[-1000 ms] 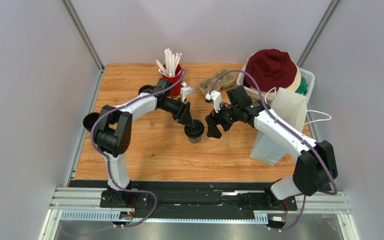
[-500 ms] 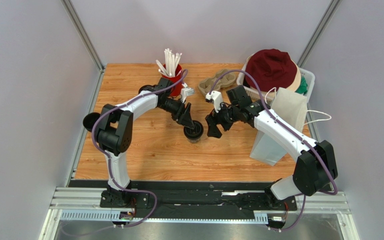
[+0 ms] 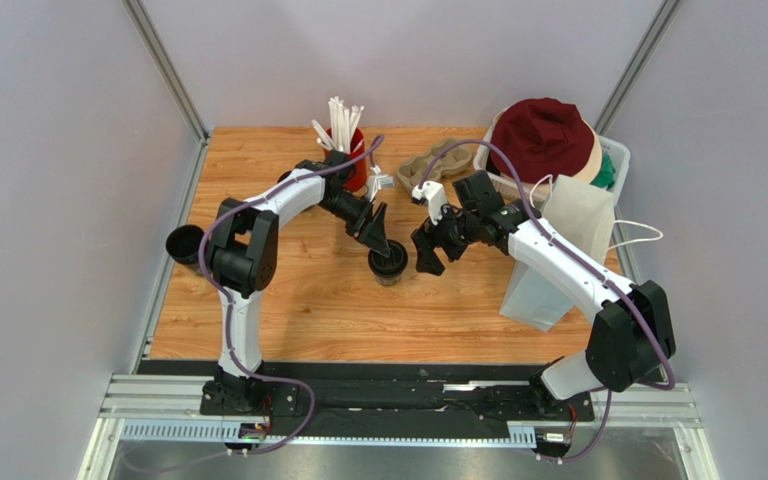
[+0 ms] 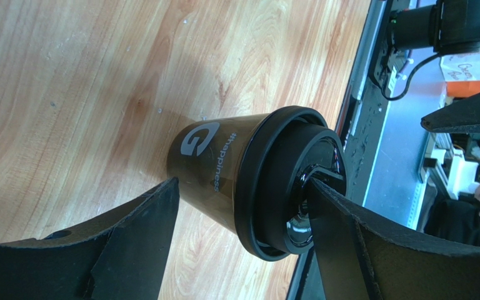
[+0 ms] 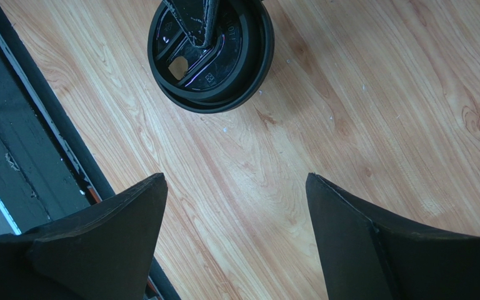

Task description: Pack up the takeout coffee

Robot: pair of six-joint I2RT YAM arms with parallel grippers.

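Observation:
The takeout coffee point(image 3: 389, 266) stands upright on the wooden table, a see-through plastic cup point(image 4: 214, 169) with a black lid point(image 4: 289, 181). My left gripper point(image 3: 382, 243) is open and straddles the cup's rim. One finger point(image 4: 139, 240) is clear of the cup's wall, the other point(image 4: 342, 244) lies over the lid's top. In the right wrist view the lid point(image 5: 214, 59) shows from above, with the left finger across it. My right gripper point(image 3: 425, 255) hangs open just right of the cup, with only bare wood between its fingers point(image 5: 117, 219).
A red cup of white straws point(image 3: 344, 150) and a cardboard cup carrier point(image 3: 438, 163) stand at the back. A white paper bag point(image 3: 558, 255) stands at the right, in front of a basket point(image 3: 613, 155) holding a dark red hat point(image 3: 543, 135). A black cup point(image 3: 184, 243) sits at the left edge.
My left gripper's jaws have spread wider around the lidded cup, and the left arm's elbow has swung toward the back. The cup and the right arm have not moved.

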